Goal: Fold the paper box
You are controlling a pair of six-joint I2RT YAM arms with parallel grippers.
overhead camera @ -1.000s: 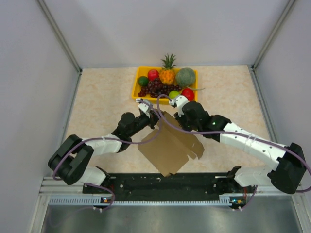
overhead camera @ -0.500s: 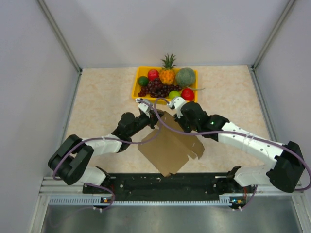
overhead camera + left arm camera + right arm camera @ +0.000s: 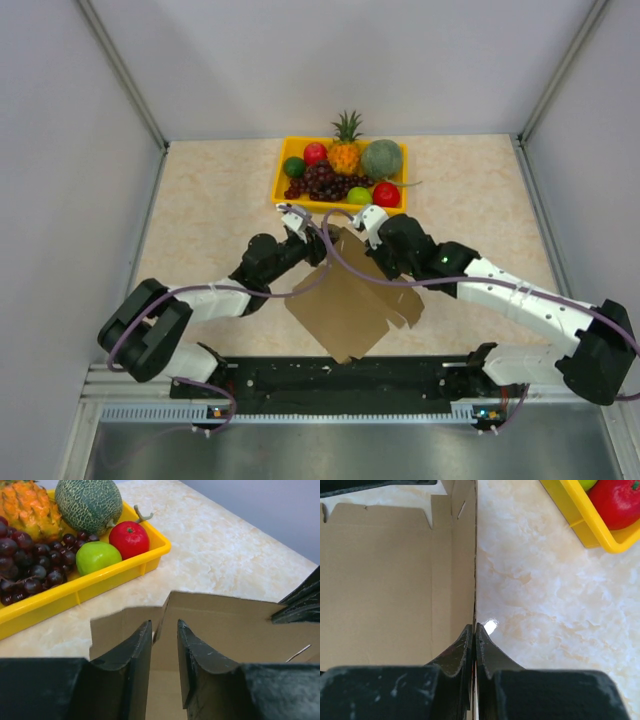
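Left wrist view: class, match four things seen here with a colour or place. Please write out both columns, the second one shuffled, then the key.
Column A
1 melon
2 red apple
3 grapes
4 paper box

Column B
a plain brown, outside the yellow tray
b dark purple cluster
c netted grey-green skin
d in a tray corner, next to the green apple

Pairs: 1-c; 2-d; 3-b; 4-a
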